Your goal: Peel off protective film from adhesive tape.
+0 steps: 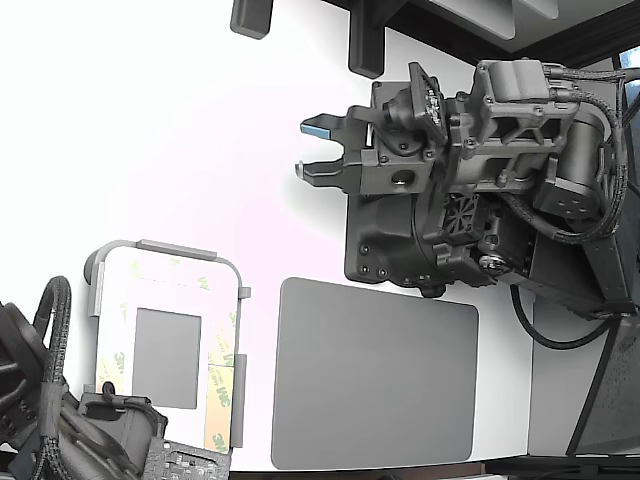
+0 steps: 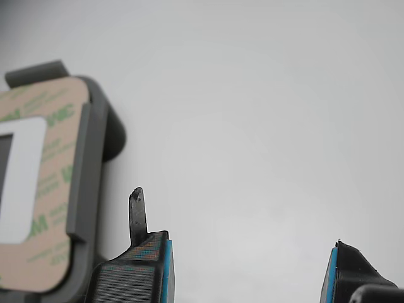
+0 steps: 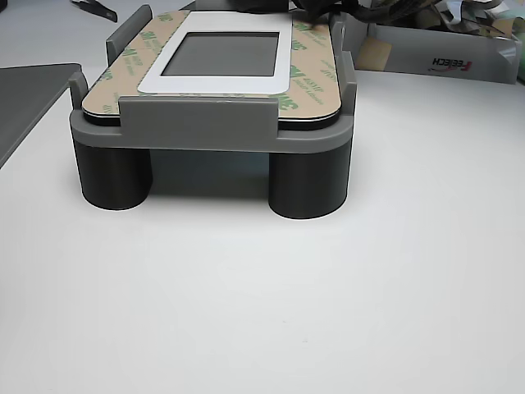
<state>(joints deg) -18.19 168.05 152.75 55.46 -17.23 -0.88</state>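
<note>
In the exterior view the pincer (image 1: 316,150) hangs over bare white table (image 1: 180,120) with its two blue-tipped fingers spread apart and nothing between them. The protective film (image 1: 219,385) lies well away from it, toward the view's lower left, as tan strips with green print bordering a white plate (image 1: 150,290) that carries a grey square (image 1: 166,357); the plate sits in a grey plastic frame (image 1: 170,250). A large grey mat (image 1: 375,372) lies flat below the pincer, between it and the view's lower edge, just beside the frame. A second arm (image 1: 60,420) shows at the lower left corner, next to the frame. In the wrist view the fingers (image 2: 151,271) stand wide apart over empty table, and the film (image 2: 47,189) on its plate is off to one side of them, not touched, with the frame's grey rim (image 2: 88,170) between film and finger. In the other view the frame stands raised on dark round legs (image 3: 308,185), the film (image 3: 316,82) lies flat around the white plate, and the adhesive tape under it cannot be made out; the pincer is not seen here.
</note>
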